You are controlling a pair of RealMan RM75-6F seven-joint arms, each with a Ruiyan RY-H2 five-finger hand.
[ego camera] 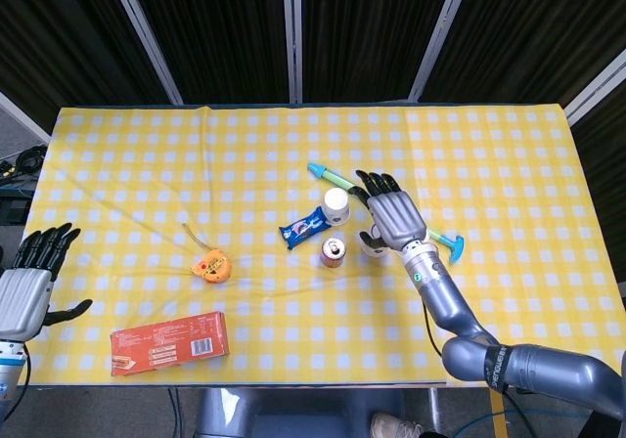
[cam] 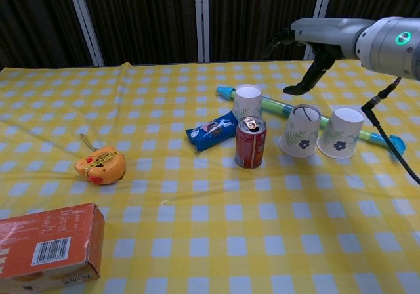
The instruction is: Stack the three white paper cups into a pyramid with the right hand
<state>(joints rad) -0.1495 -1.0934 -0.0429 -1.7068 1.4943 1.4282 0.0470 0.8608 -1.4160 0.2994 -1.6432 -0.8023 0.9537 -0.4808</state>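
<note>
Three white paper cups stand on the yellow checked cloth. One cup [cam: 247, 101] [ego camera: 336, 204] sits behind the red can. Two flower-printed cups stand mouth-down side by side, the left one [cam: 301, 131] [ego camera: 372, 241] and the right one [cam: 341, 132]. My right hand [cam: 319, 38] [ego camera: 388, 213] hovers above and behind the pair with fingers spread, holding nothing. In the head view it hides the right cup. My left hand [ego camera: 24, 291] hangs open off the table's left front corner.
A red can [cam: 250, 143] stands just left of the cup pair, next to a blue snack packet [cam: 212, 130]. A green and blue stick [cam: 275, 105] lies behind the cups. An orange tape measure [cam: 100, 165] and a red box [cam: 46, 245] lie at the left front.
</note>
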